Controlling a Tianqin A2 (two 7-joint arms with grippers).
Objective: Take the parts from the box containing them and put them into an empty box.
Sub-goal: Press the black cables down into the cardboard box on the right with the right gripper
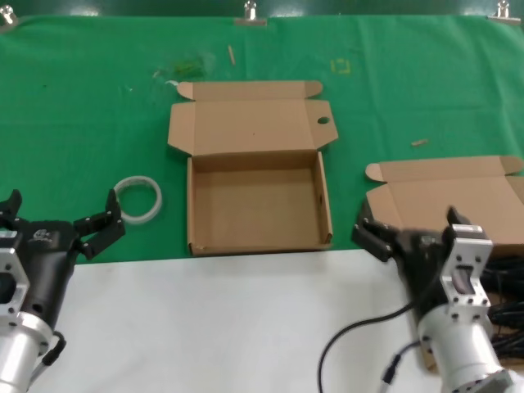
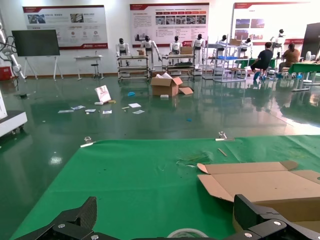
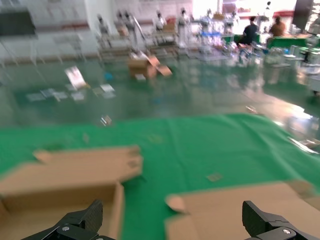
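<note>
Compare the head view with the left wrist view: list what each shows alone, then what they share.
Head view only: the right claw open over the parts box, black cables, and the empty box's bare floor. Left wrist view only: the hall with people beyond the table. Both: the open left claw, white ring, empty box lid, green cloth.

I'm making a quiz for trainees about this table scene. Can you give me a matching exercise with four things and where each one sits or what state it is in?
Things:
1. white ring
2. box with the holed lid
3. left claw
4. right claw

Places or states:
A. middle of the green cloth, nothing inside
B. open, beside the white ring
C. over the box at the table's right edge
D. on the cloth, left of the middle box

Pairs: 1-D, 2-A, 3-B, 4-C
</note>
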